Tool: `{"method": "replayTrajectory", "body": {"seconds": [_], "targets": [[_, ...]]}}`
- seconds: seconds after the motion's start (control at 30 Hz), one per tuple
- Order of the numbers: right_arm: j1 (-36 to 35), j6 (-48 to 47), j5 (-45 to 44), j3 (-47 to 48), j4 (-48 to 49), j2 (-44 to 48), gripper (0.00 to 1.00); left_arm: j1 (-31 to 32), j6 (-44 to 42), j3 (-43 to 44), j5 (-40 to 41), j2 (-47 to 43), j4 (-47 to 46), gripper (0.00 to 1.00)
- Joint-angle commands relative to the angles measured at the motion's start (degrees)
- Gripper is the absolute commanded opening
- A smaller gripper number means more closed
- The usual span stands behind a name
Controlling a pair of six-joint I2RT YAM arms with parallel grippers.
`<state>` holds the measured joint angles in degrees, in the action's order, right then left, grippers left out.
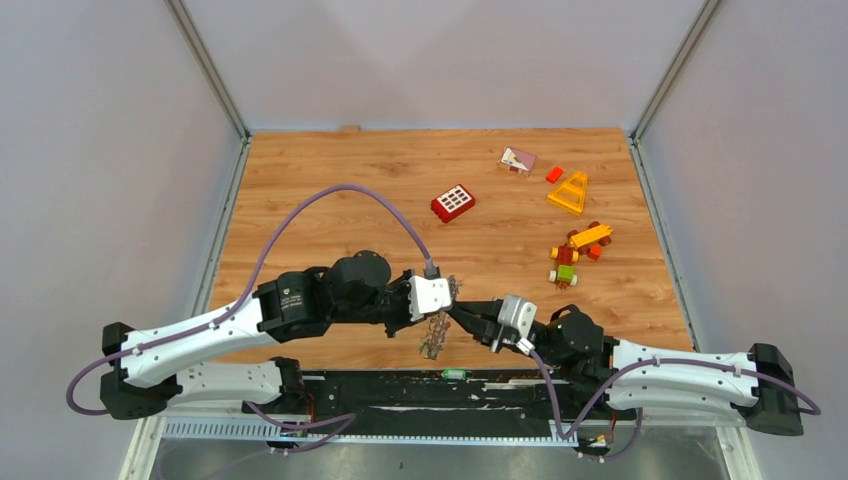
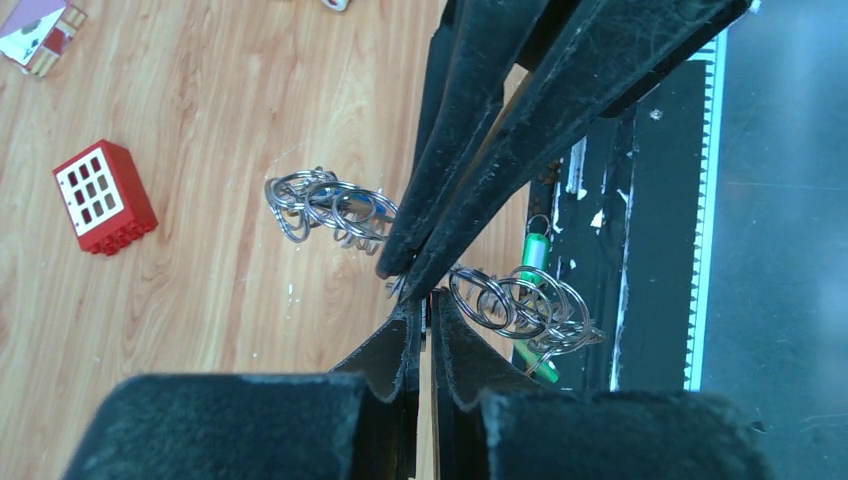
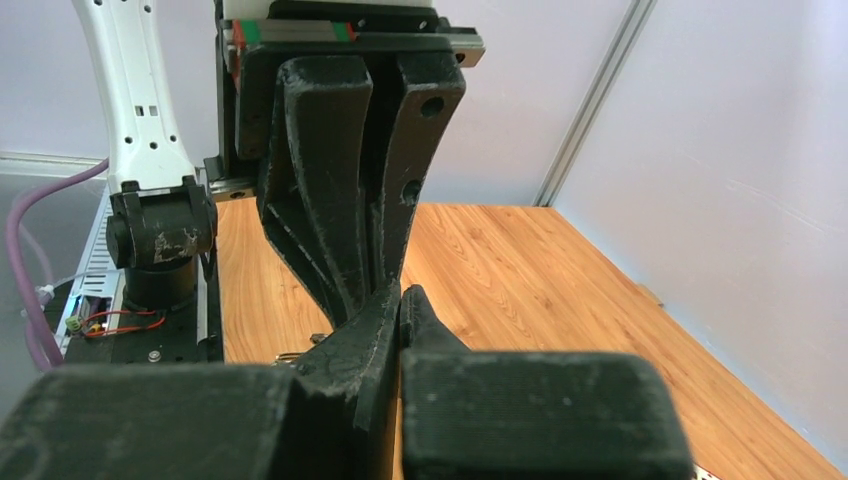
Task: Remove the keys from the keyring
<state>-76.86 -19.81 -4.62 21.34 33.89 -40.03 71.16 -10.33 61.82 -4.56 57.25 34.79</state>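
Wood table [image 1: 350, 180]: L gripper [image 2: 428, 302] & R gripper [image 3: 398, 297] both pinch keyring [image 2: 520, 302].

Both arms reach inward — left gripper [image 2: 425, 305], right gripper [image 3: 400, 300] pinched closed, tips meeting.

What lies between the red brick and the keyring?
Only bare wooden table, nothing else, separates the red brick from the keyring; the left wrist view shows that stretch.
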Motion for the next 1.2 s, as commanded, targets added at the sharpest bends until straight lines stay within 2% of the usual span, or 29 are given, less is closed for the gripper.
{"method": "replayTrajectory", "body": {"seconds": [0.0,0.4,0.67,0.77,1.0,1.03,1.17], "targets": [[-0.22,-0.67,-1.08,0.91,11.10,1.31,0.00,0.45,1.60,-1.32,-3.94,0.42,-0.62,0.00],[-0.22,-0.39,-2.06,-0.27,9.16,4.63,0.00,0.46,1.49,-3.09,4.44,-1.75,0.61,0.00],[-0.22,0.85,-4.90,-0.86,4.49,6.61,0.00,-0.40,4.72,-5.66,14.29,-2.15,-2.05,0.00],[-0.21,1.92,-8.22,-0.45,1.33,6.98,0.00,-4.04,7.85,-8.08,14.29,-2.25,-4.96,0.00],[-0.22,6.21,-20.22,2.51,-7.10,4.76,0.00,-18.66,19.80,-17.44,10.33,-3.38,-14.52,0.00],[-0.15,6.53,-21.07,2.63,-7.56,4.23,0.00,-20.02,20.86,-19.11,9.88,-3.50,-16.10,0.02],[-0.22,7.24,-22.70,3.34,-9.06,2.44,0.00,-22.45,23.51,-24.29,7.37,-3.50,-21.79,0.27]]}}
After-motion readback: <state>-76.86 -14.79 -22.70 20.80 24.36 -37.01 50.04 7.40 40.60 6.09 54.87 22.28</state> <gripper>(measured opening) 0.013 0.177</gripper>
